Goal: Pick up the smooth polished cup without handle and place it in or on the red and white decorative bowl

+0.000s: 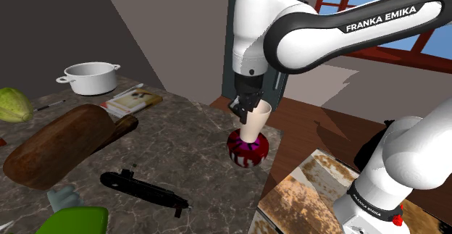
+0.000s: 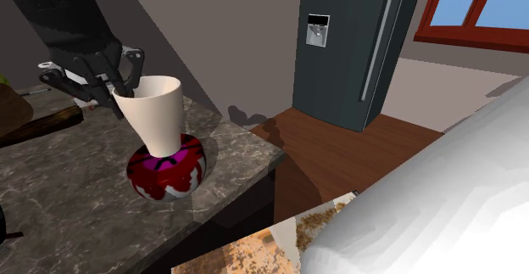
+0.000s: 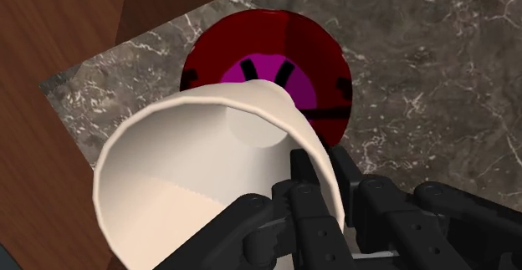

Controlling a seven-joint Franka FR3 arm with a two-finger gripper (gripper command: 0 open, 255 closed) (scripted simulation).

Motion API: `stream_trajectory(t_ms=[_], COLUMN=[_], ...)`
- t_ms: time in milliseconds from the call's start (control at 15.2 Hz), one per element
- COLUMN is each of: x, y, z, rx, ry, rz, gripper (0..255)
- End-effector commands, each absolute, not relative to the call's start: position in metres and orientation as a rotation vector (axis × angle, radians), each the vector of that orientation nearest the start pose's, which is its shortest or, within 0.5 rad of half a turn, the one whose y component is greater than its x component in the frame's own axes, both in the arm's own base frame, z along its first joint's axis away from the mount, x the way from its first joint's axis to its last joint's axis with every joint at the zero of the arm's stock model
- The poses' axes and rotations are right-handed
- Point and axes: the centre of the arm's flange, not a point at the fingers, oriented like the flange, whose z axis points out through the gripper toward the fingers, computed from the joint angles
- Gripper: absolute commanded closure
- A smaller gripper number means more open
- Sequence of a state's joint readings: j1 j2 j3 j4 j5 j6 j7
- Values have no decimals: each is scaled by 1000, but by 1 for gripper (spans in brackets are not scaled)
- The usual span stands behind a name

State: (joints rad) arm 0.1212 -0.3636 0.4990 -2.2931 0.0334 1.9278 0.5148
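A cream handleless cup [image 1: 255, 122] [image 2: 155, 114] [image 3: 201, 172], wide at the rim and narrow at the base, hangs tilted with its base in the mouth of the red and white bowl [image 1: 248, 149] [image 2: 167, 170] [image 3: 276, 68]. The bowl has a magenta inside with black marks and stands near the corner of the dark marble counter [image 1: 188, 160] [image 2: 68, 204]. My black gripper [image 1: 245, 107] [image 2: 106, 81] [image 3: 322, 201] is shut on the cup's rim, one finger inside the wall and one outside.
On the counter lie a black elongated object [image 1: 143, 190], a brown loaf-like thing [image 1: 61, 143], a white pot [image 1: 90, 77], a book [image 1: 130, 101] and green items [image 1: 14, 103]. A dark fridge [image 2: 352, 43] stands behind, over a wooden floor [image 2: 314, 145].
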Motion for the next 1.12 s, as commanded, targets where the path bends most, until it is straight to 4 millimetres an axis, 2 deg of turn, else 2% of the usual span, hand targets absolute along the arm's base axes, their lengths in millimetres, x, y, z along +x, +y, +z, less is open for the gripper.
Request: stream_trajectory(t_ms=[0, 396, 462, 792, 1056], x=[356, 356, 356, 356, 353], y=[270, 271, 271, 271, 277], z=[466, 466, 466, 466, 515], rx=[-3280, -3280, -3280, -3280, -3280], ry=[-101, -101, -101, -101, -101], rz=[-64, -64, -64, -64, -64], gripper=[255, 255, 0, 0, 0])
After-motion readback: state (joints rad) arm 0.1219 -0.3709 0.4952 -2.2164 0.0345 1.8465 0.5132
